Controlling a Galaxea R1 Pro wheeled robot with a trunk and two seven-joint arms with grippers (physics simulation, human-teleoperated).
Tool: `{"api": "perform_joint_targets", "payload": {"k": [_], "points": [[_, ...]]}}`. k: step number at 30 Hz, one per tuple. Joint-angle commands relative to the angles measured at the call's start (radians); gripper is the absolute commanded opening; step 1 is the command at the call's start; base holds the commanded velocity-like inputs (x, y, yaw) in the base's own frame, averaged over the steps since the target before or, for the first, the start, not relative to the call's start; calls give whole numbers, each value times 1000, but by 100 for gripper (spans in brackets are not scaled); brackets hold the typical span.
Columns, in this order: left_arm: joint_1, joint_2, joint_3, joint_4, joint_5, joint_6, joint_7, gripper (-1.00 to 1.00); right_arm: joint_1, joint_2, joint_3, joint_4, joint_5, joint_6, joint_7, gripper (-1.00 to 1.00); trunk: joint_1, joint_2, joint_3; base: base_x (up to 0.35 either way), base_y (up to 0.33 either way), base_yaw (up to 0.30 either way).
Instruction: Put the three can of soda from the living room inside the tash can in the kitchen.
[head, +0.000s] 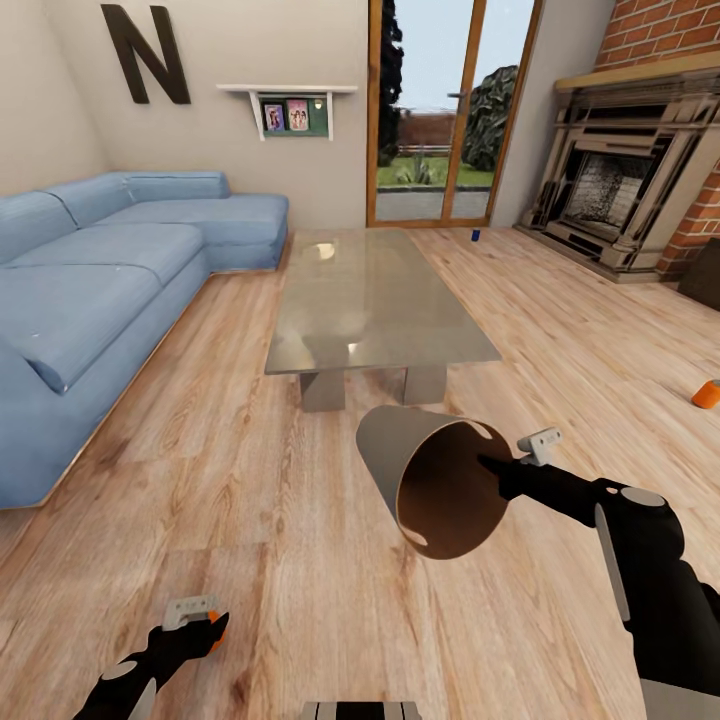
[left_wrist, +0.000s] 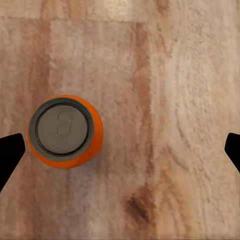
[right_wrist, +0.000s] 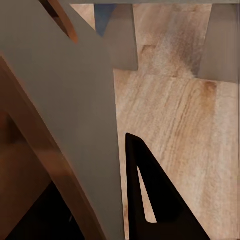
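An orange soda can (left_wrist: 65, 131) stands upright on the wood floor (head: 250, 470) between the spread fingers of the left hand (head: 205, 618), which is open around it without touching. The right hand (head: 495, 462) grips the rim of the trash can (head: 430, 485), held tilted in the air near the glass coffee table (head: 370, 300). Another orange can (head: 707, 393) and a blue can (head: 475, 235) sit farther off on the floor.

Only readable sign: big dark letter "N" (head: 146, 52) mounted on the wall (head: 280, 40) above the sofa (head: 110, 270). Orange can (left_wrist: 64, 131) lid has an embossed mark, probably just the pull tab, not legible. Nothing else carries text.
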Motion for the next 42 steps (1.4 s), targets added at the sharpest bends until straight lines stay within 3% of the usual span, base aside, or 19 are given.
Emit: {"api": "perform_joint_targets", "payload": {"k": [1,12,22,42], "points": [[0,0,0,0,0,0,0,100,0,0,1,-1,-19,7,5,-100,0,0,0,0,0,0],[0,0,1,0,2,1,1,100,0,-1,2,-1,-19,7,5,-100,0,0,0,0,0,0],[0,1,2,2,7,4,0,100,0,-1,13,-1,-19,5,5,-100,4,-2,-39,0,0,0],[0,1,10,-15,8,1,0,100,1,-1,17,-1,-17,1,5,-100,4,-2,-39,0,0,0]]}}
